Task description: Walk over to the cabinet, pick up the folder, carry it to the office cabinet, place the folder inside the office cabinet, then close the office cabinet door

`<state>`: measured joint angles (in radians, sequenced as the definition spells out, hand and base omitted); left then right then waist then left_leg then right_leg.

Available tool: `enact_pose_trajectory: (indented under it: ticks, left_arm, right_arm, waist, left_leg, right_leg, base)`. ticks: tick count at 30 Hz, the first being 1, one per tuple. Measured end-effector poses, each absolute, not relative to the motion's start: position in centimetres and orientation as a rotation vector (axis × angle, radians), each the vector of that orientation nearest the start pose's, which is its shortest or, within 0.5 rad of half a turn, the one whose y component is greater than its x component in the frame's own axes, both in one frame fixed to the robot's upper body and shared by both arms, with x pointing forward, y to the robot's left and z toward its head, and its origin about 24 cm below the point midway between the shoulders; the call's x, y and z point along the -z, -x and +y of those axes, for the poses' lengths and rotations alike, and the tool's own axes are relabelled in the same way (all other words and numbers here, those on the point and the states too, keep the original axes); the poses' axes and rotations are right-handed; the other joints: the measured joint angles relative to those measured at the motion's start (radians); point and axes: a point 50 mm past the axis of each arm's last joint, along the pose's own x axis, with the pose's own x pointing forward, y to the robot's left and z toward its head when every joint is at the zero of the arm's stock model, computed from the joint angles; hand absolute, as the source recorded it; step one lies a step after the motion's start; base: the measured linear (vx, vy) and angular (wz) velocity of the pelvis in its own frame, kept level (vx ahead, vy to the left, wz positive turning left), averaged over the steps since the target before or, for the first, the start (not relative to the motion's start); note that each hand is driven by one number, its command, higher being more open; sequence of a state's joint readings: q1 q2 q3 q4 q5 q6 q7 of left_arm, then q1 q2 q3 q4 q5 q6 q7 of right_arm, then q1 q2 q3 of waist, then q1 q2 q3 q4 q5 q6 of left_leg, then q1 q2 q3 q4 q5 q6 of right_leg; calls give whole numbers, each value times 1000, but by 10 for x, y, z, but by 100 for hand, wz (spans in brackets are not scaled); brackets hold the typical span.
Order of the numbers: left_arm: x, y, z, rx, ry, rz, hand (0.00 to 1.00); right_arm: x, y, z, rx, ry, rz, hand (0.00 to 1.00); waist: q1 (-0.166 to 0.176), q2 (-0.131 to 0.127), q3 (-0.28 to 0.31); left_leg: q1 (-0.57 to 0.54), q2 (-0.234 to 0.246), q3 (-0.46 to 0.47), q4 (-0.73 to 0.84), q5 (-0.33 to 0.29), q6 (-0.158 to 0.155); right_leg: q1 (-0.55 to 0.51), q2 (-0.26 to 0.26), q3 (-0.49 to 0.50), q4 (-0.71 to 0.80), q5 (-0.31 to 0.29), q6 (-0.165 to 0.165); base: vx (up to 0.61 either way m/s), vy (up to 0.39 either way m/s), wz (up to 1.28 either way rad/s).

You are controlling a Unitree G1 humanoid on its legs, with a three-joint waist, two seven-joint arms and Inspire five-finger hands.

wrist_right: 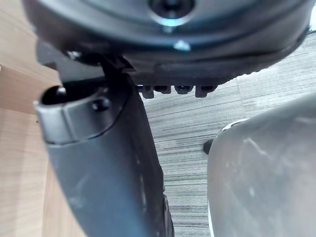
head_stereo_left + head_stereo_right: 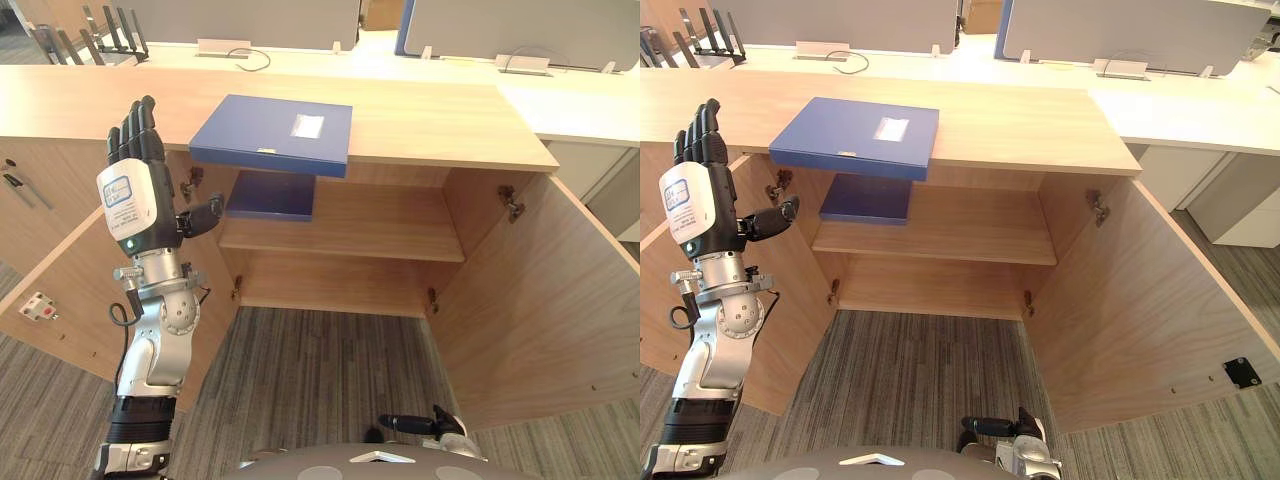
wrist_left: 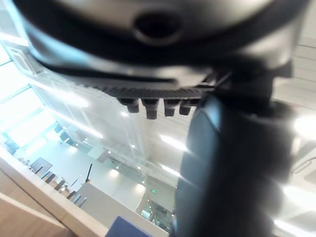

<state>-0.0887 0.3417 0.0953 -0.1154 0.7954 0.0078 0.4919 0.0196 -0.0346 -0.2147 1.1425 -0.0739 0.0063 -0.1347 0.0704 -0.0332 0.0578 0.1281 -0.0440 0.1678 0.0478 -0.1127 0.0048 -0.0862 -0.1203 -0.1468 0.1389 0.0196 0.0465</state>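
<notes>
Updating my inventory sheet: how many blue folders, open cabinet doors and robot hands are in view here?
Flat blue folders: 2, top folder on the wooden cabinet, shelf folder inside it
Open wooden cabinet doors: 2, left door, right door
Robot hands: 2, left robot hand, right robot hand
Total: 6
</notes>
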Motion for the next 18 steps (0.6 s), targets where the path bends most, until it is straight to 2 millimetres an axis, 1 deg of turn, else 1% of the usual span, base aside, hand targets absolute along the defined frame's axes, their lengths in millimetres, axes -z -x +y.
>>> enact_pose_trajectory:
  ticks: [7, 10, 14, 18]
  left_arm:
    - [-142, -271, 234, -610, -1093, -472, 100]
    - [-146, -277, 233, -609, -1090, -481, 100]
    - [-148, -286, 228, -566, -1120, -490, 100]
    - [-154, -297, 222, -553, -1121, -505, 100]
  right_arm:
    - [165, -96, -192, 289, 52, 1159, 100]
    - [164, -98, -192, 263, 82, 1152, 100]
    - [164, -98, -191, 255, 79, 1152, 100]
    - [164, -100, -190, 241, 89, 1144, 100]
  waist:
    - [0, 0, -4]
    - [-2, 0, -5]
    - [-4, -1, -6]
    - [-11, -3, -8]
  left_leg:
    - [4, -2, 15, -2, 0, 0]
    - [4, -2, 16, -2, 0, 0]
    - [5, -3, 18, -4, 1, 1]
    - [6, -6, 23, -9, 4, 4]
  right_leg:
    - [-4, 1, 15, 1, 3, 1]
    - [-4, 1, 17, 2, 4, 1]
    - [-5, 0, 18, 3, 5, 1]
    - [-13, 0, 24, 9, 5, 1]
  base:
    - [-10, 6, -5]
    - [-5, 2, -1]
    - [0, 0, 0]
    - [-12, 3, -3]
